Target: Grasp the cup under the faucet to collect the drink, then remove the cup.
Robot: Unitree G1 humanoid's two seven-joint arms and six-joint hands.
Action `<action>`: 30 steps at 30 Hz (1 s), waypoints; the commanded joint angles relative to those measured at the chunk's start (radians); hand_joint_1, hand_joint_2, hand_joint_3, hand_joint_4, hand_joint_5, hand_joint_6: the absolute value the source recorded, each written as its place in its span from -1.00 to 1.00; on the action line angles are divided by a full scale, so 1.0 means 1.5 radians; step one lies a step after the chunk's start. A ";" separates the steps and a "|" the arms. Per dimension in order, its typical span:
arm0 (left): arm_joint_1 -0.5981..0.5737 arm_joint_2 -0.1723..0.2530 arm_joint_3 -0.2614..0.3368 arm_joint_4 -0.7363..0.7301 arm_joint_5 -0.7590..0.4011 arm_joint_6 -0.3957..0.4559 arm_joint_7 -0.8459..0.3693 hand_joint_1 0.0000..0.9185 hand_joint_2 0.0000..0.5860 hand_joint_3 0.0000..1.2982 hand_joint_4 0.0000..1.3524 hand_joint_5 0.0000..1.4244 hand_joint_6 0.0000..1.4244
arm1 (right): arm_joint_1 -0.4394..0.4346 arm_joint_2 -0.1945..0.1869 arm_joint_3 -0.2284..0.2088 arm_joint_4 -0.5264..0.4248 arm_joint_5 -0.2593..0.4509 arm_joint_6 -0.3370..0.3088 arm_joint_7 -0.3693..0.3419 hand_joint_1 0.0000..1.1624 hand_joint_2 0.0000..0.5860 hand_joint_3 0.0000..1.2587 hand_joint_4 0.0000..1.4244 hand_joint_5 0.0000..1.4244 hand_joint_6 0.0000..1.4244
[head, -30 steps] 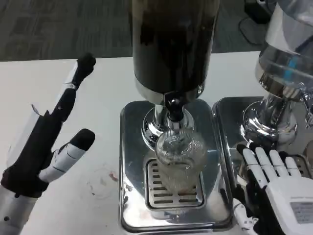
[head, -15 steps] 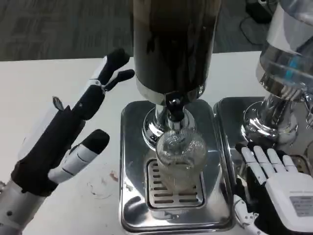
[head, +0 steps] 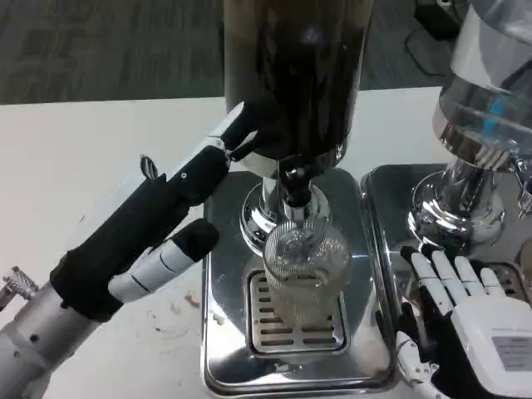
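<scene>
Cup point(head: 304, 268), ribbed clear glass, upright on the drip grille point(head: 270, 320) beneath the faucet point(head: 295, 184), gripped by neither hand. Left hand point(head: 154, 224) beside the tray's left edge, fingers point(head: 241, 126) spread and reaching the dispenser point(head: 291, 75); bare worktop point(head: 75, 158) lies behind it. Right hand point(head: 470, 320) at the near right corner, fingers apart, holding nothing.

A ribbed glass cup point(head: 304, 268) stands on the drip grate point(head: 296, 322) at frame centre, under the dark dispenser's faucet point(head: 294, 184). The left hand point(head: 154, 233) (fingers spread) reaches in from lower left; the right hand point(head: 465, 320) rests lower right.
</scene>
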 commanded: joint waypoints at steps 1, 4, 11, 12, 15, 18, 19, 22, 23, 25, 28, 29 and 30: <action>-0.017 -0.009 0.013 -0.009 -0.003 0.017 -0.032 -1.00 -0.39 -0.93 -1.00 -0.87 -0.97 | 0.003 0.007 -0.003 0.005 -0.001 0.005 -0.009 -0.96 0.77 -0.95 -1.00 -1.00 -1.00; -0.020 -0.014 0.014 -0.014 -0.005 0.029 -0.052 -1.00 -0.38 -0.90 -1.00 -0.85 -0.95 | 0.004 0.012 -0.001 0.008 -0.001 0.007 -0.011 -0.97 0.75 -0.95 -1.00 -1.00 -1.00; -0.028 -0.027 0.018 -0.009 0.000 0.052 -0.084 -1.00 -0.38 -0.87 -1.00 -0.82 -0.91 | 0.006 0.023 0.003 0.009 -0.004 0.009 -0.016 -0.98 0.74 -0.95 -1.00 -1.00 -1.00; -0.029 -0.028 0.019 -0.008 0.000 0.055 -0.088 -1.00 -0.38 -0.87 -1.00 -0.82 -0.91 | 0.007 0.023 0.004 0.008 -0.007 0.009 -0.018 -0.98 0.74 -0.95 -1.00 -1.00 -1.00; -0.031 -0.029 0.019 -0.017 0.003 0.059 -0.097 -1.00 -0.39 -0.87 -1.00 -0.82 -0.91 | 0.010 0.027 0.005 0.009 -0.006 0.009 -0.020 -0.99 0.74 -0.94 -1.00 -1.00 -1.00; -0.032 -0.028 0.021 -0.025 0.003 0.062 -0.104 -1.00 -0.40 -0.86 -1.00 -0.81 -0.90 | 0.013 0.030 0.007 0.007 -0.010 0.011 -0.023 -0.99 0.74 -0.94 -1.00 -1.00 -1.00; -0.032 -0.028 0.021 -0.027 0.002 0.064 -0.107 -1.00 -0.40 -0.86 -1.00 -0.80 -0.89 | 0.014 0.030 0.007 0.007 -0.008 0.011 -0.023 -0.99 0.74 -0.93 -1.00 -1.00 -1.00; -0.032 -0.027 0.021 -0.029 -0.001 0.073 -0.117 -1.00 -0.38 -0.82 -1.00 -0.76 -0.84 | 0.013 0.033 0.009 0.008 -0.009 0.012 -0.025 -0.99 0.74 -0.93 -1.00 -1.00 -1.00; -0.033 -0.028 0.021 -0.029 -0.002 0.076 -0.120 -1.00 -0.38 -0.81 -1.00 -0.76 -0.84 | 0.012 0.034 0.010 0.009 -0.011 0.012 -0.026 -0.99 0.74 -0.93 -1.00 -1.00 -1.00; -0.031 -0.029 0.020 -0.030 -0.004 0.083 -0.127 -1.00 -0.38 -0.81 -1.00 -0.75 -0.83 | 0.012 0.035 0.010 0.008 -0.011 0.014 -0.027 -0.99 0.74 -0.93 -1.00 -1.00 -1.00; -0.031 -0.030 0.019 -0.032 -0.006 0.090 -0.137 -1.00 -0.38 -0.80 -1.00 -0.75 -0.83 | 0.014 0.036 0.009 0.008 -0.010 0.015 -0.029 -1.00 0.74 -0.93 -1.00 -1.00 -1.00; -0.032 -0.030 0.017 -0.033 -0.007 0.093 -0.141 -1.00 -0.38 -0.80 -1.00 -0.75 -0.83 | 0.015 0.037 0.009 0.008 -0.010 0.016 -0.030 -1.00 0.74 -0.93 -1.00 -1.00 -1.00; -0.032 -0.029 0.015 -0.034 -0.007 0.096 -0.146 -1.00 -0.38 -0.80 -1.00 -0.75 -0.83 | 0.015 0.038 0.009 0.007 -0.010 0.017 -0.031 -1.00 0.74 -0.93 -1.00 -1.00 -1.00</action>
